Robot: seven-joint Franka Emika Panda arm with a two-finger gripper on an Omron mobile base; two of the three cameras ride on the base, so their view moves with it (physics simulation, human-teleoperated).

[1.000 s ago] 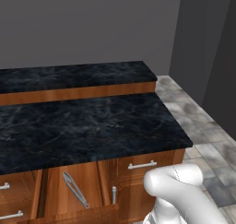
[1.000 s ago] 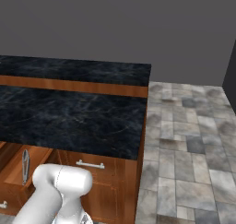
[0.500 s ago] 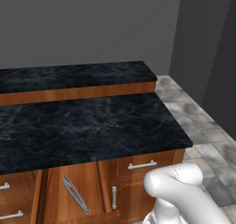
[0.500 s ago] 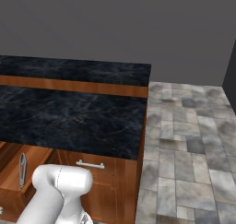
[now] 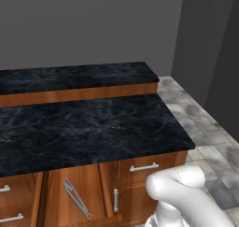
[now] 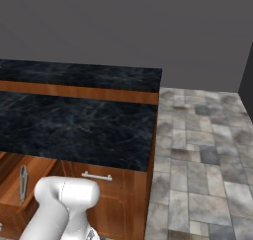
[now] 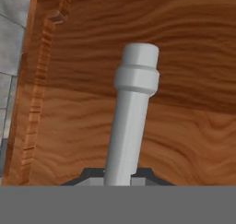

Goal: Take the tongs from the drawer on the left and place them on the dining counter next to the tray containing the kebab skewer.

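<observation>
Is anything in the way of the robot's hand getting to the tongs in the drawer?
Nothing lies over the tongs; they sit uncovered in the open drawer. But the gripper is shut on the drawer's silver handle, so it must let go before it can reach them.

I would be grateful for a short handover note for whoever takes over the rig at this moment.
Pincer: shut on the drawer handle, seen close up in the hand view.
Drawer: pulled open below the black marble counter.
Tongs: lying inside the open drawer, untouched.
Done: drawer opened.
Left: release the handle, pick up the tongs, carry them to the dining counter and set them beside the tray.
</observation>
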